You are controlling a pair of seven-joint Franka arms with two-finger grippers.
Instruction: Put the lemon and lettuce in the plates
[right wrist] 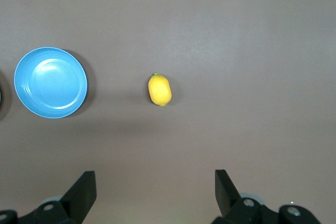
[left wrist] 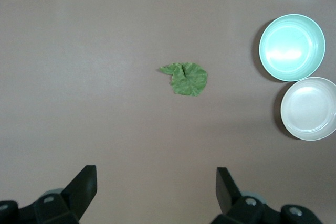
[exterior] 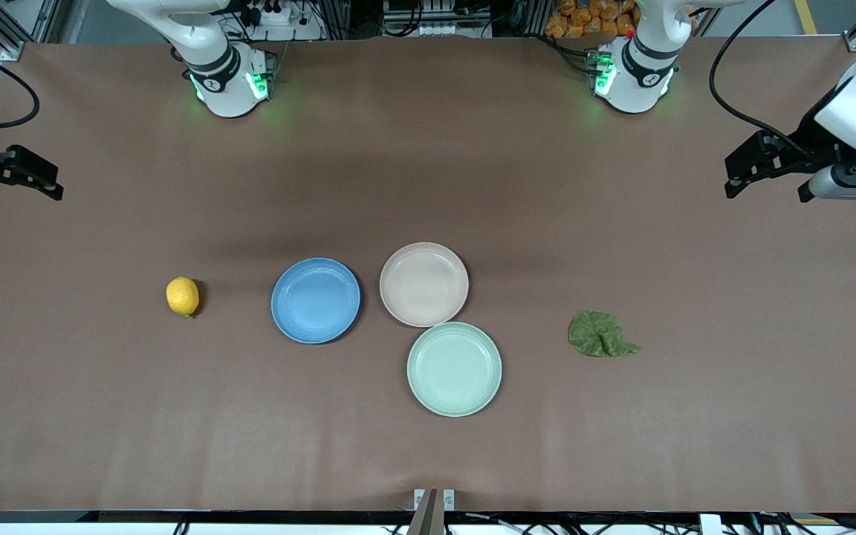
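Observation:
The yellow lemon [exterior: 183, 296] lies on the table toward the right arm's end; it also shows in the right wrist view [right wrist: 159, 89]. The green lettuce [exterior: 600, 334] lies flat toward the left arm's end, also in the left wrist view [left wrist: 186, 78]. The blue plate [exterior: 316, 300] [right wrist: 51, 82] and the beige-pink plate [exterior: 423, 284] [left wrist: 310, 108] sit empty mid-table between them. My right gripper [exterior: 19, 195] [right wrist: 155, 184] is open and empty, up over the table's edge at its end. My left gripper [exterior: 766, 192] [left wrist: 156, 182] is open and empty, up over its end.
A pale mint-green plate [exterior: 454, 368] [left wrist: 292, 47] sits empty, touching the beige-pink plate and nearer to the front camera. The brown table [exterior: 428, 461] is bare around the lemon and the lettuce. The arm bases [exterior: 231, 82] stand along the table's back edge.

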